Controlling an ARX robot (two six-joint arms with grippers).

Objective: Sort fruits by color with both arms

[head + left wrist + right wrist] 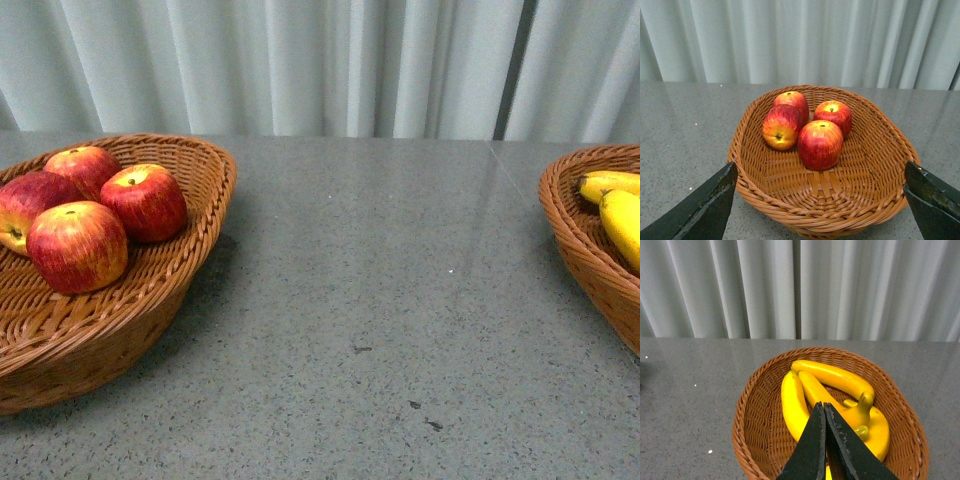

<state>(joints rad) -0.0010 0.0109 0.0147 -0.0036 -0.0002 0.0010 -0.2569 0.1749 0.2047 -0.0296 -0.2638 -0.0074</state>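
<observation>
**Wicker baskets hold sorted fruit, one gripper spread, one pressed together**

Brown woven wicker forms the oval basket [150,300] at the left of the grey speckled stone tabletop [380,300], and four round red apples with yellow streaks [85,215] sit clustered inside it, touching one another. In the left wrist view the same basket [880,150] lies between the two black fingers [700,210] of the left gripper [820,205], which stand wide apart and hold nothing; the apples [820,144] rest toward the far half of the basket.

A second brown wicker basket [585,255] sits at the right edge of the table, well apart from the first, with long curved yellow bananas [618,205] in it. In the right wrist view the right gripper [825,440] has its black fingers [812,450] pressed together with nothing between them, above the bunch of bananas [832,377] lying in that basket [755,410].

Pale grey pleated curtain [320,65] hangs behind the table.
</observation>
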